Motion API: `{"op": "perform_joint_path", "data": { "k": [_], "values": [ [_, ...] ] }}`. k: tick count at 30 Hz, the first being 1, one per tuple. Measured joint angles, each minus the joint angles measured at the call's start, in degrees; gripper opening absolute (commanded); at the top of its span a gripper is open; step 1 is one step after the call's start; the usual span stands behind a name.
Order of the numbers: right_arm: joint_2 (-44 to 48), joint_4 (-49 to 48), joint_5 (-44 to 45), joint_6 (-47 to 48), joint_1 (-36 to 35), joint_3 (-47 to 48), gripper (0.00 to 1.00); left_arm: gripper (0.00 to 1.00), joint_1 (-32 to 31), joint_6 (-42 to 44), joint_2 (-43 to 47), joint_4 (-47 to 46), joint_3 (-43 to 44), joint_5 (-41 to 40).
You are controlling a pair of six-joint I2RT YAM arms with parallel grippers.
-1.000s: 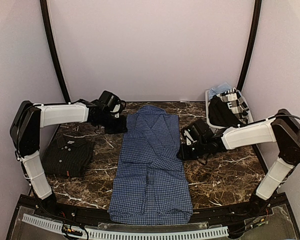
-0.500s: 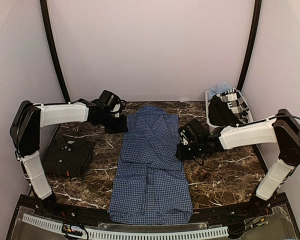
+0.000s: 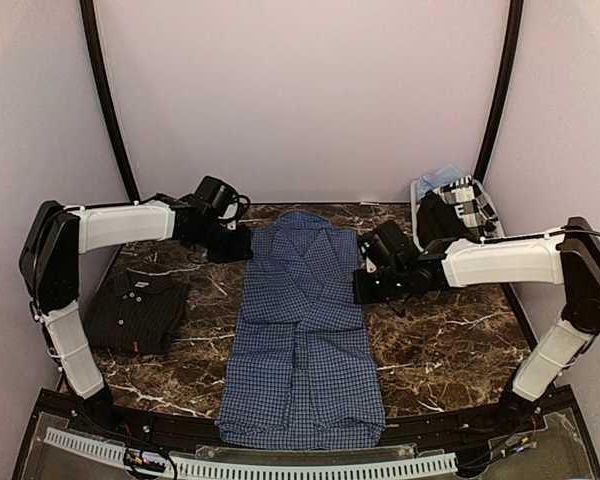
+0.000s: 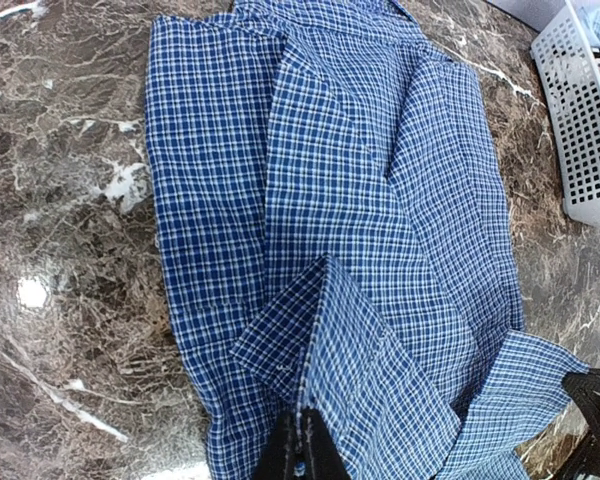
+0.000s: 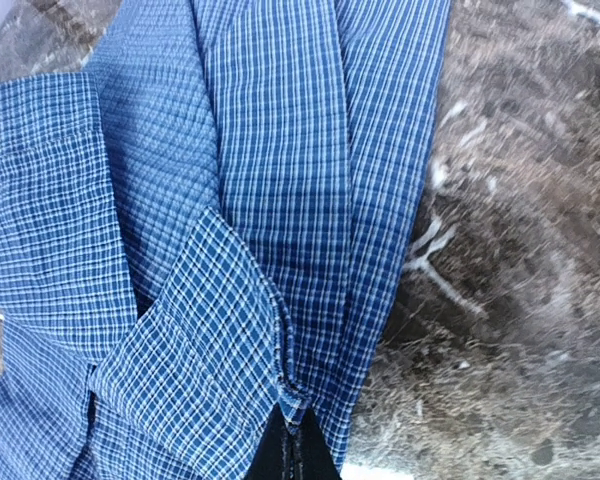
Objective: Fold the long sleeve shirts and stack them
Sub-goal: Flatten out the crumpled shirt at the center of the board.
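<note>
Left gripper (image 4: 300,455) is pinched tight on the blue shirt (image 4: 360,200); right gripper (image 5: 292,445) likewise clamps its edge.

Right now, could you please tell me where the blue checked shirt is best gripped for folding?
By its two long side edges near the collar end, one from each side: the blue checked shirt lies flat and narrow, sleeves folded in. The left gripper and right gripper are shut there.

A white slatted basket (image 3: 417,222) is sitting at the far right corner of a dark brown marble tabletop (image 3: 450,350). Inside the basket, a pale blue cloth (image 3: 438,178), a black-and-white striped cloth (image 3: 472,200) and a dark cloth (image 3: 442,225) are lying heaped. Pale walls (image 3: 300,90) are rising behind the basket.
</note>
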State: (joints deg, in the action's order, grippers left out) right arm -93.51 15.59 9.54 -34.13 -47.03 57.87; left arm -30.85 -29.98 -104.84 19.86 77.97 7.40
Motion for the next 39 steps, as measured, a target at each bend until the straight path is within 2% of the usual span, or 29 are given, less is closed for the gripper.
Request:
{"op": "perform_joint_path", "data": {
  "k": [10,15,20,27,39],
  "values": [
    [5.16,4.59,3.15,5.07,7.98,8.02,0.0,0.01,7.93,1.77,0.37,3.19,6.54,-1.05],
    [5.38,7.63,3.85,9.14,16.0,16.39,0.0,0.0,15.43,3.28,0.39,5.75,14.14,-1.36],
    [5.99,9.6,3.1,12.46,27.69,25.59,0.0,0.0,24.63,4.76,-0.11,7.98,25.05,-2.12],
    [5.64,11.93,1.62,14.67,39.39,34.45,0.0,0.0,33.24,6.34,-3.32,10.62,34.93,-3.82],
    [0.5,16.04,-2.8,15.21,46.18,47.54,0.0,0.0,39.67,7.13,-7.56,16.65,44.15,-5.31]
  ]
}}
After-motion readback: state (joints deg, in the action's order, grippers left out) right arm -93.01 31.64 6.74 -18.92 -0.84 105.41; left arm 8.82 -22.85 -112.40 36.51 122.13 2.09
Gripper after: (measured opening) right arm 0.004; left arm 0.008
